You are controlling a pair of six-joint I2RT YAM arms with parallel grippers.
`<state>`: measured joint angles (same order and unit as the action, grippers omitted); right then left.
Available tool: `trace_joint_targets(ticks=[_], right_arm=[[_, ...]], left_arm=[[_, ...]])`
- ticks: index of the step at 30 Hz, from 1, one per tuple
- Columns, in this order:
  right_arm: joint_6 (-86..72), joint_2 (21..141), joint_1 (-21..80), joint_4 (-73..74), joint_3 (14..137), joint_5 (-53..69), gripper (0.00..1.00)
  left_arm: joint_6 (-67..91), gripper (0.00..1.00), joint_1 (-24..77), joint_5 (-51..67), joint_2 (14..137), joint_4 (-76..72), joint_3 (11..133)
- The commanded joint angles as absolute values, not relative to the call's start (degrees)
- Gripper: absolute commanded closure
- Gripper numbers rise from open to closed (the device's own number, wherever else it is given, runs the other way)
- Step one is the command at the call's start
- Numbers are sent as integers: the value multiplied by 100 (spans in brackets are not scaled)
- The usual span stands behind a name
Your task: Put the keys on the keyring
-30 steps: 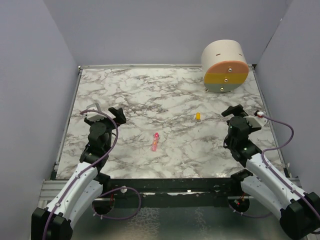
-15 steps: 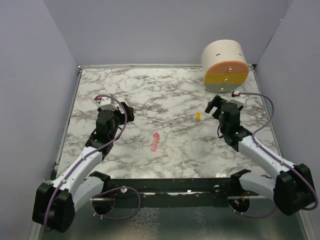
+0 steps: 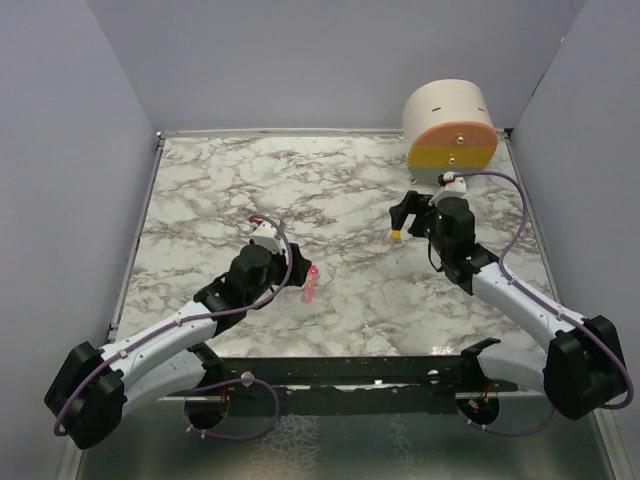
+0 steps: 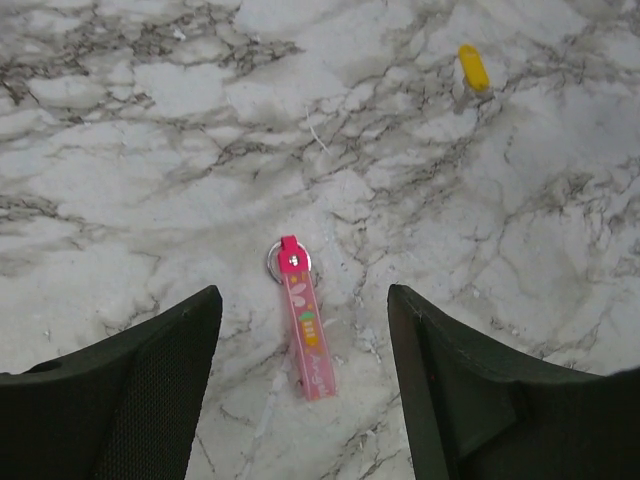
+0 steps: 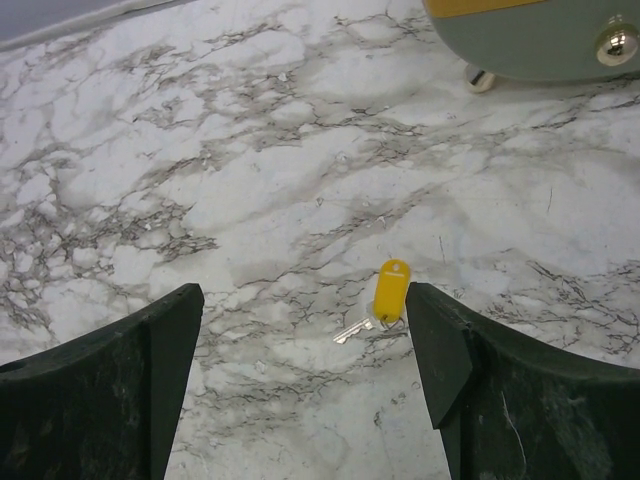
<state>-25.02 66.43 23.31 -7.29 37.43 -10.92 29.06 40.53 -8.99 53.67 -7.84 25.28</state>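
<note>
Key with yellow plastic tag (image 5: 391,290) lies between my right claw's (image 5: 302,295) parted fingers, pink ringed strap (image 4: 308,345) between my left claw's (image 4: 305,295), also parted; reach step, next I lower and pinch.

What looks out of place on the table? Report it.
Nothing stands out. The pink tag and the yellow key lie flat on the table, well apart, both intact, nothing spilled.
</note>
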Motion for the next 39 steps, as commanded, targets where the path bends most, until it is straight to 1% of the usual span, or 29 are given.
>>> trace_joint_targets(ticks=[1, 9, 21, 27, 39], right_arm=[[-2389, 6521, 2358, -851, 3821, -795, 17], [-2314, 6618, 2364, -885, 3848, -696, 17], [-2320, 6532, 2364, -953, 3801, -616, 17], [-2316, 6557, 2364, -958, 3799, -615, 17], [-2304, 6583, 2364, -975, 3802, -615, 17]], left_arm=[[3038, 31, 4580, -1502, 5531, -563, 2354], [3039, 31, 5497, -2419, 6583, -530, 2595], [2944, 31, 5599, -2699, 7206, -750, 2683], [2909, 40, 5619, -2689, 7465, -902, 2765], [2935, 45, 5642, -2611, 7935, -1024, 2887]])
